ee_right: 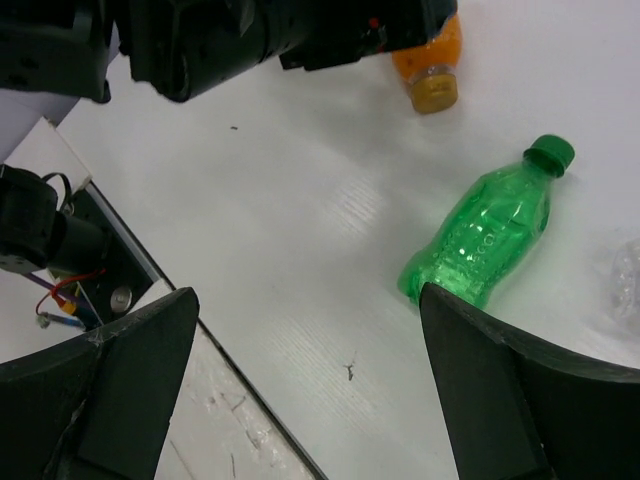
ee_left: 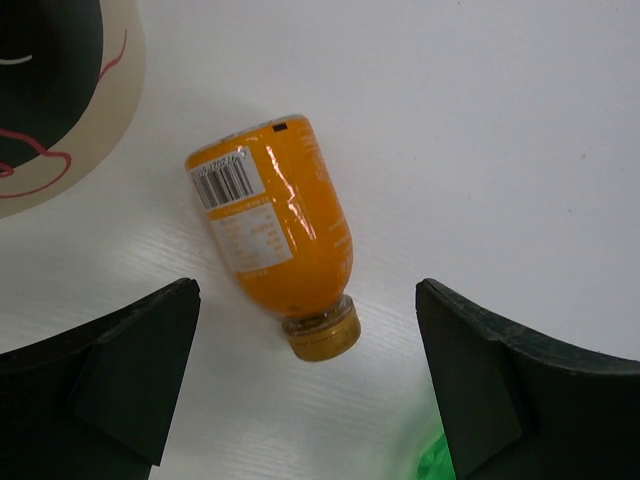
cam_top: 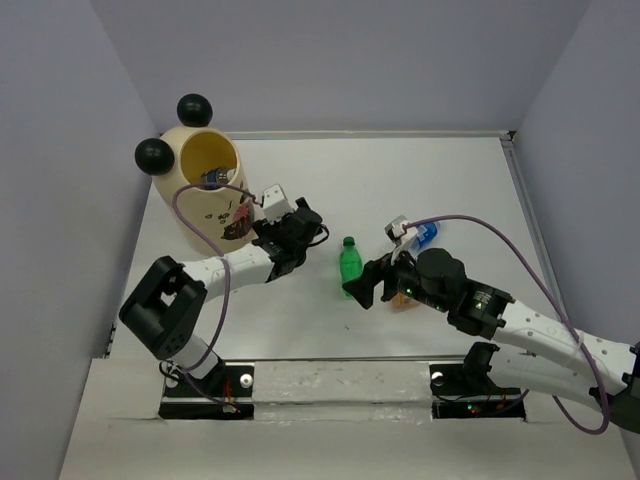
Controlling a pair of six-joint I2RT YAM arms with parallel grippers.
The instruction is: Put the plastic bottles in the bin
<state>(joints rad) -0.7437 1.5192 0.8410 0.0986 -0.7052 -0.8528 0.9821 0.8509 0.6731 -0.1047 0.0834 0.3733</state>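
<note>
1 overhead, 2 close wrist views

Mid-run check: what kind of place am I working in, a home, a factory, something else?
Most likely a lab test cell, not a home: plain walls box in a white table, the arm bases are bolted along its near edge, and the props include a bin and a green bottle.

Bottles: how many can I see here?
5. Orange bottle lying below the left gripper; green bottle mid-table; another orange one half hidden under the right gripper; blue-labelled clear bottle beyond it; blue-labelled bottle inside the bin. Others may be hidden.
</note>
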